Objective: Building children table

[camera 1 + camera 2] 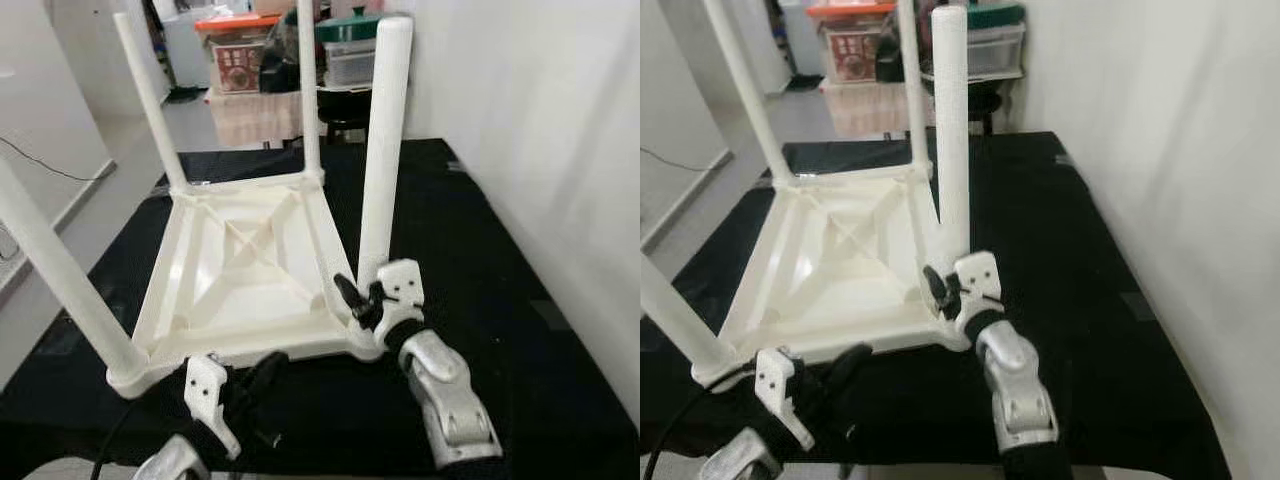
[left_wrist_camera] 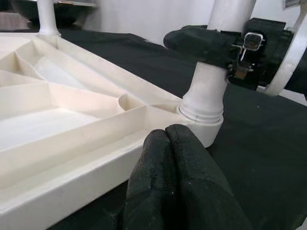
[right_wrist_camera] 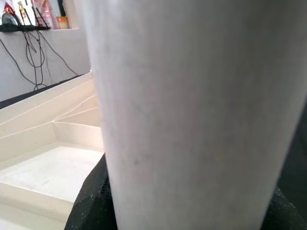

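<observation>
A white plastic children's table point(image 1: 250, 265) lies upside down on a black mat, its ribbed underside up and its legs standing upright at the corners. My right gripper point(image 1: 362, 297) is shut on the near right leg point(image 1: 384, 150) close to its socket point(image 2: 201, 117); that leg point(image 3: 192, 110) is pressed close against the right wrist camera. My left gripper point(image 1: 262, 375) is shut and holds nothing, its black fingers point(image 2: 177, 177) resting by the table's near edge just short of that corner socket.
The black mat point(image 1: 520, 330) covers the work surface around the table. A white wall point(image 1: 560, 130) runs along the right. Behind stand storage boxes point(image 1: 240, 50) and a dark stool. A cable hangs along the wall at the left.
</observation>
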